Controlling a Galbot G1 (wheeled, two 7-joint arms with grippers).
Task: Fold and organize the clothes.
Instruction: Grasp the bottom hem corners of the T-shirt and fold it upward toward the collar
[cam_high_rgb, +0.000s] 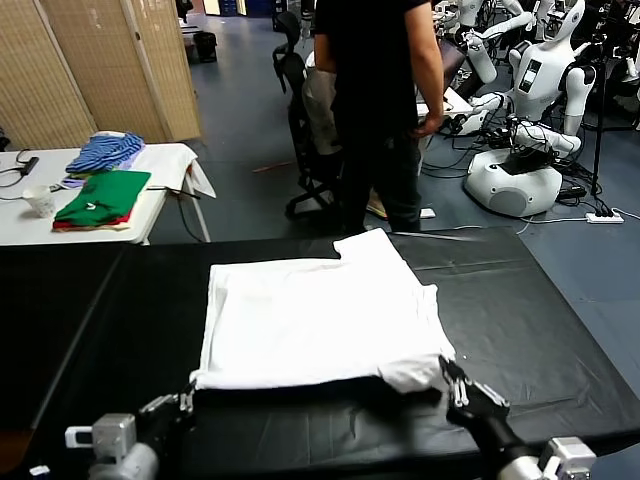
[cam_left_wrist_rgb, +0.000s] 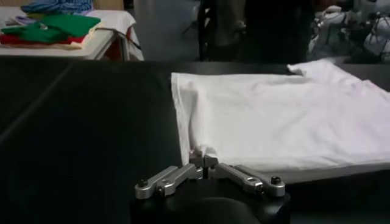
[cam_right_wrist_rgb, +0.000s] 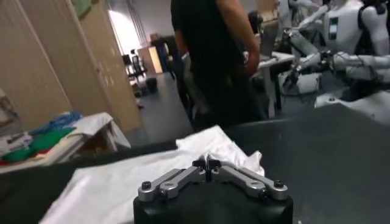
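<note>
A plain white T-shirt (cam_high_rgb: 315, 320) lies partly folded on the black table (cam_high_rgb: 90, 330), its near edge held up by both grippers, a sleeve sticking out at its far right. No logo shows. My left gripper (cam_high_rgb: 186, 398) is at the shirt's near left corner, and in the left wrist view (cam_left_wrist_rgb: 203, 160) its jaws are shut on the corner of the shirt (cam_left_wrist_rgb: 274, 115). My right gripper (cam_high_rgb: 452, 383) is at the near right corner. In the right wrist view (cam_right_wrist_rgb: 207, 163) its jaws are shut on a pinch of the bunched shirt (cam_right_wrist_rgb: 122, 182).
A person in black (cam_high_rgb: 375, 100) stands just behind the table's far edge, next to an office chair (cam_high_rgb: 300, 130). A white side table (cam_high_rgb: 20, 225) at the far left holds green (cam_high_rgb: 105, 195) and blue striped (cam_high_rgb: 105, 152) garments. White robots (cam_high_rgb: 530, 130) stand at the far right.
</note>
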